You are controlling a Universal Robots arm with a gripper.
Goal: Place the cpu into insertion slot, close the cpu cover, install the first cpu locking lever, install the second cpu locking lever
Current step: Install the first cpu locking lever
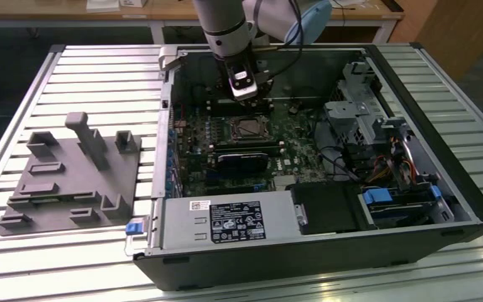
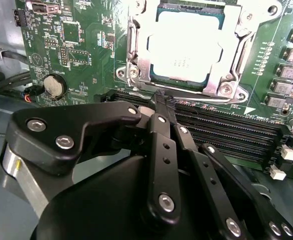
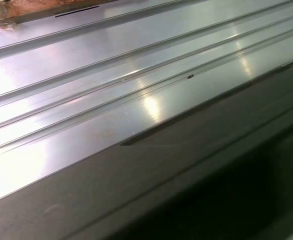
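Biggest thing here is the ribbed metal table (image 1: 99, 75), and its shiny grooves show up close in the first wrist view (image 3: 111, 90) next to a dark wall. On it lies an open black computer case (image 1: 326, 264) on its side. A grey moulded fixture tray (image 1: 57, 189) sits just beside the case on the exterior view's left. Inside the case, the power supply (image 1: 224, 220) with its white label sits along the near edge, and the green motherboard (image 1: 300, 157) lies behind it. The arm (image 1: 224, 25) comes down from the top of the exterior view, with the gripper (image 1: 243, 94) hanging low over the board just past the insertion slot (image 1: 246, 129). In the second wrist view the gripper (image 2: 160, 100) has its black fingers (image 2: 159, 140) pinched right together, tips meeting, and nothing caught between them as far as I can see. The tips sit over the edge of the long black memory slots (image 2: 226, 125), right beside the socket. The cpu cover (image 2: 140, 55) lies down flat, and the cpu (image 2: 186, 47) is seated in the socket, its silvery top showing through the cover's window. The locking levers lie down along the socket's sides. A coin battery (image 2: 54, 86) sits on the board off to one side.
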